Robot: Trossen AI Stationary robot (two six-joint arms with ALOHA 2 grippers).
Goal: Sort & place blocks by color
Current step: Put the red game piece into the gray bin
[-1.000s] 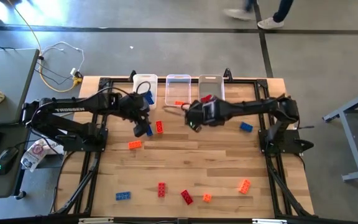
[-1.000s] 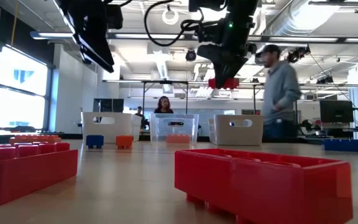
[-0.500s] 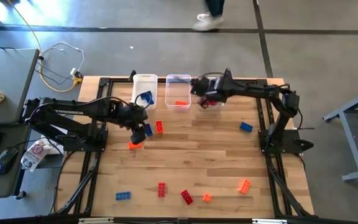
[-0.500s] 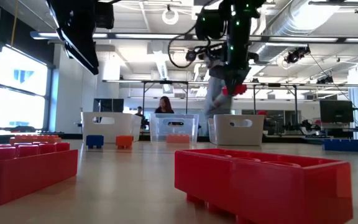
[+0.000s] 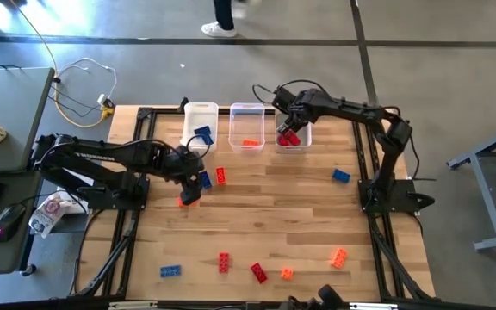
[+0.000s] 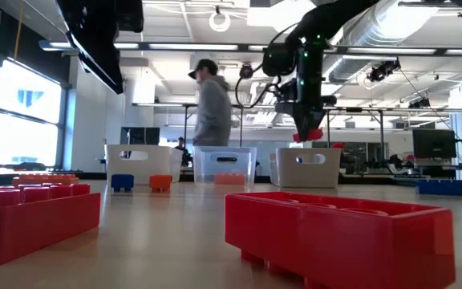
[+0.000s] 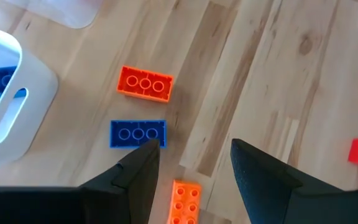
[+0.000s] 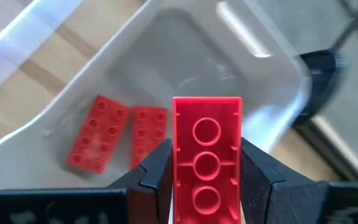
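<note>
Right gripper [image 8: 207,186] is clamped on a red studded plastic brick [image 8: 207,155], which we see hanging directly over the white rectangular plastic bin [image 8: 278,68] at upper centre-right of the high view. Its long axis seems to run across the fingers, roughly level above the bin, so release is probably next.

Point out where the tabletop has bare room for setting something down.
Free: the wide wooden middle, between the small blue plastic brick and the front row's red studded brick. Crowded: the three plastic bins at the back, and the orange brick under the left end effector.
</note>
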